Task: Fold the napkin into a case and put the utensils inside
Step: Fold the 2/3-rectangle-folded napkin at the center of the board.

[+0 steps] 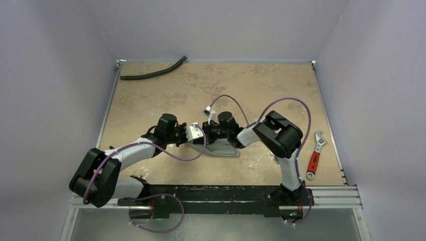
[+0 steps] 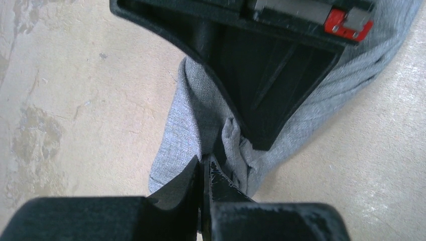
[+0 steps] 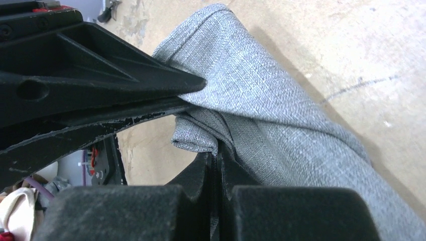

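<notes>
Grip on the left: my left end effector (image 2: 205, 163) is closed on a bunched fold of the napkin (image 2: 183, 115), mid table (image 1: 261, 85); the right end effector (image 3: 217, 150) pinches it just beside. Uneven pulling could, I judge, tug the fold free or knock the 2 together. Hose (image 1: 153, 73) far left, wrench (image 1: 315, 155) right, both well apart; utensils not in sight

Setting: robotics lab test cell. Evidence: mottled tan tabletop (image 1: 201, 85) boxed by plain pale walls (image 1: 216, 25); aluminium rail (image 1: 331, 193), 6 o'clock; red-handled metal wrench (image 1: 315, 155), 4 o'clock; black curved hose (image 1: 153, 70), 11 o'clock.
</notes>
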Action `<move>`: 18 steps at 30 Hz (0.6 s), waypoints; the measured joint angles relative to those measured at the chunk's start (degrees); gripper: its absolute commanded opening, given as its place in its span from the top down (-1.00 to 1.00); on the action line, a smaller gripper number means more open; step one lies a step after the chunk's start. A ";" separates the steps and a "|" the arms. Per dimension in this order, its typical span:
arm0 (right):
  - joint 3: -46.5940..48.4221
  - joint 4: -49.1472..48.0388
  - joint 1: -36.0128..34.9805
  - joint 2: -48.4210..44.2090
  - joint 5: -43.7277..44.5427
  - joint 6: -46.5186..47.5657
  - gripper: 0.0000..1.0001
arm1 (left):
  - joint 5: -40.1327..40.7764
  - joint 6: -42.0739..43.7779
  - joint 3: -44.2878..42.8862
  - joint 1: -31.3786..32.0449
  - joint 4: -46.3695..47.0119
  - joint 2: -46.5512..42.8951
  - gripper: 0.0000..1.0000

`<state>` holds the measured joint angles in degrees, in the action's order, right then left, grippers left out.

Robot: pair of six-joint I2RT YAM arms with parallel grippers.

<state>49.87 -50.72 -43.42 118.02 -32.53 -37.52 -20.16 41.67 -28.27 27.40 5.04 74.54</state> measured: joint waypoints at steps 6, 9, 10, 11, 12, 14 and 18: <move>-0.42 10.23 0.50 -6.08 1.79 1.44 1.00 | -0.72 0.96 0.00 0.00 -0.55 -0.02 1.00; -0.02 12.20 0.70 -7.19 1.92 2.25 1.00 | -1.18 1.29 0.00 0.00 -0.68 -0.11 1.00; 0.15 12.57 0.74 -6.97 1.95 2.40 1.00 | -1.36 1.44 0.00 0.00 -0.68 -0.15 1.00; 0.26 12.83 0.74 -6.60 1.86 2.51 1.00 | -1.55 1.49 0.00 0.00 -0.76 -0.20 1.00; 0.39 13.11 0.74 -6.08 1.73 2.56 1.00 | -1.70 1.49 0.00 0.00 -0.87 -0.28 1.00; 1.16 13.49 0.74 -4.63 1.25 2.34 1.00 | -1.97 1.51 0.00 0.00 -1.14 -0.46 1.00; 3.02 14.03 0.79 -3.56 0.61 2.08 1.00 | -2.14 1.55 0.00 0.00 -1.42 -0.92 1.00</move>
<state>52.88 -36.69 -42.63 114.45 -31.92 -35.44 -22.31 43.22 -28.27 27.40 3.62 73.63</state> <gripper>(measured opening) 0.020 0.007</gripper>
